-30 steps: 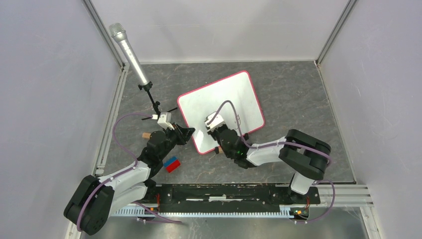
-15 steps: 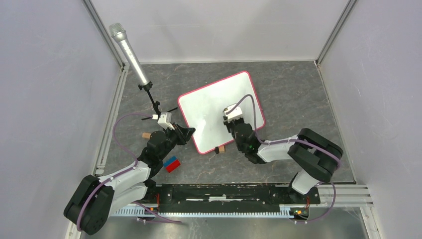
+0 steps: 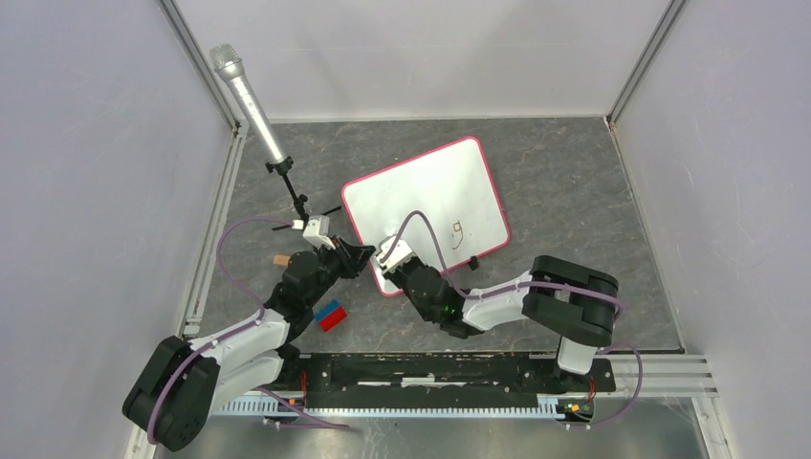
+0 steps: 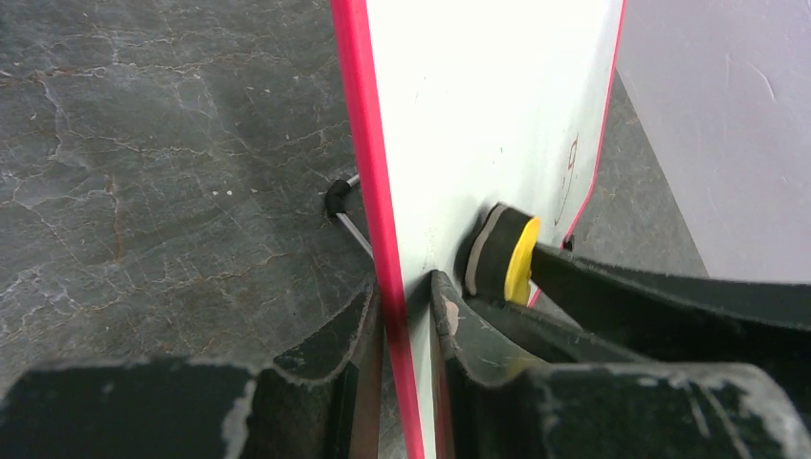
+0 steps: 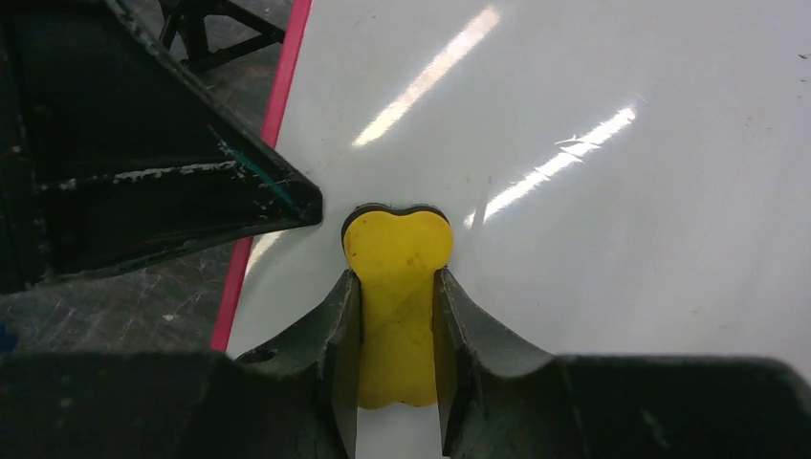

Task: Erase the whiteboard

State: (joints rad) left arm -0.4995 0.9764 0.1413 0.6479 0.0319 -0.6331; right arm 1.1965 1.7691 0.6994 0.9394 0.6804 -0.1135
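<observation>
The whiteboard (image 3: 426, 191) lies tilted on the dark table, with a small dark handwritten mark (image 3: 457, 228) near its right edge. My left gripper (image 3: 361, 256) is shut on the board's pink-red near-left edge (image 4: 368, 172); its jaws clamp the frame (image 4: 406, 296). My right gripper (image 3: 387, 258) is shut on a yellow eraser (image 5: 397, 253) and presses its dark felt face (image 4: 488, 251) onto the white surface (image 5: 612, 191) at the near-left corner, close beside the left fingers (image 5: 191, 191). The mark also shows in the left wrist view (image 4: 571, 158).
A silver microphone (image 3: 247, 96) on a black stand (image 3: 292, 191) rises at the left. A red and blue block (image 3: 331, 315) and a small wooden piece (image 3: 280, 259) lie beside my left arm. Grey walls enclose the table.
My right gripper swept the eraser from the board's near middle to the right, then back to the near-left corner. The dark mark near the right edge is now uncovered. My left arm stayed put.
</observation>
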